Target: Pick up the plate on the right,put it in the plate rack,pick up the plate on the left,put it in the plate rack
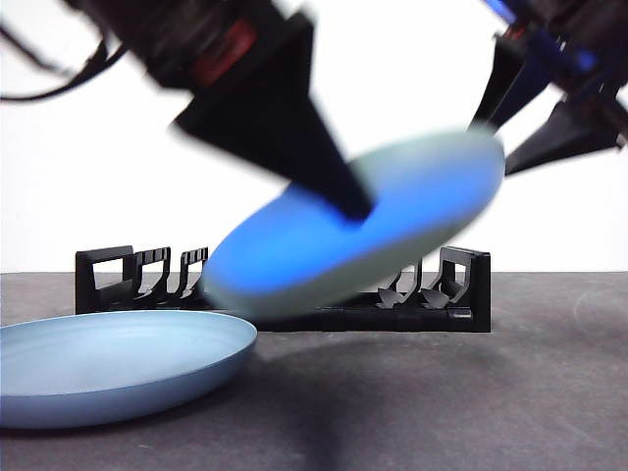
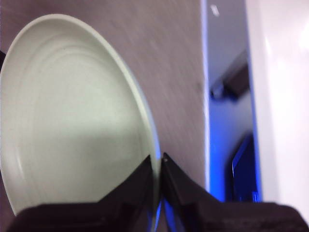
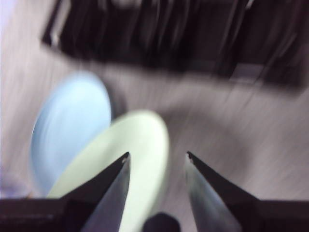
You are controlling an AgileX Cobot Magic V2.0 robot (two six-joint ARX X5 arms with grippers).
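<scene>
My left gripper (image 2: pixel 157 162) clamps the pale green plate's (image 2: pixel 72 121) rim, tilted in front of the plate rack (image 1: pixel 461 285); right gripper (image 3: pixel 157 159) spread, empty.

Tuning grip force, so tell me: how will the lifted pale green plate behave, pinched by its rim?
Probably stiff: the pale green plate keeps its shape, tilted in the left gripper. It looks glossy, so it may slip or pivot between the narrow jaws. Being round, it might roll in the plate rack.

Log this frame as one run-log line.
left gripper: shut on pale green round plate, tilted in front of black plastic plate rack | right gripper: open | light blue plate: on table
</scene>
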